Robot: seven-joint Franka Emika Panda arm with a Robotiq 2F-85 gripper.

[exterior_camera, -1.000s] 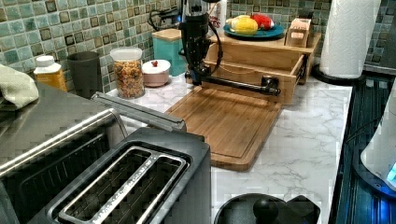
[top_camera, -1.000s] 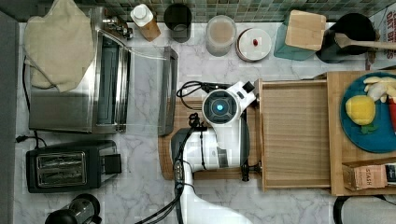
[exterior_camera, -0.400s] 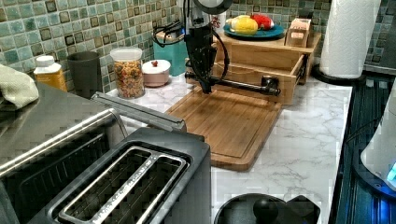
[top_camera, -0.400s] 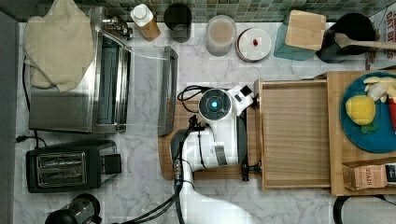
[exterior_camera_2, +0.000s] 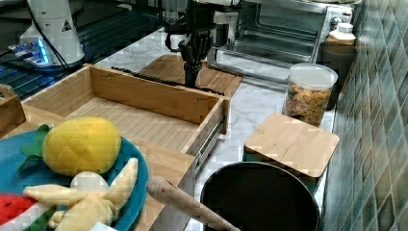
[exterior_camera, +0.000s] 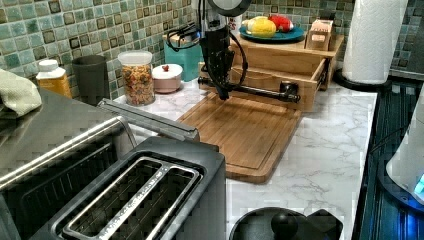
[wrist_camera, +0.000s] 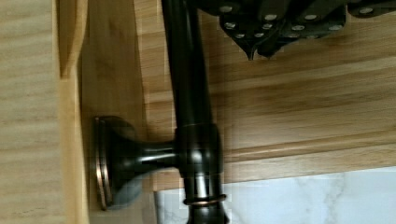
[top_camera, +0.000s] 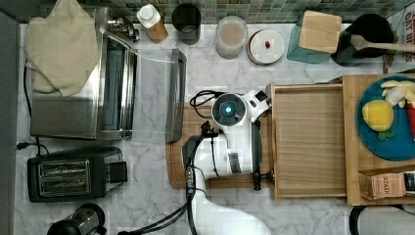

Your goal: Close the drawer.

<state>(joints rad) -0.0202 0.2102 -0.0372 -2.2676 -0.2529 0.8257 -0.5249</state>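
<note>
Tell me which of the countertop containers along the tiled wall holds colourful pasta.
The clear jar with a pale lid, standing between the empty dark cup and the small white lidded bowl.

The drawer's bar handle (top_camera: 258, 161) was largely hidden under the arm in the top view; the blue plate (top_camera: 391, 142) was cut off

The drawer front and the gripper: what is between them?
In the left view, the drawer's dark handle bar; the gripper stands at it.
</note>
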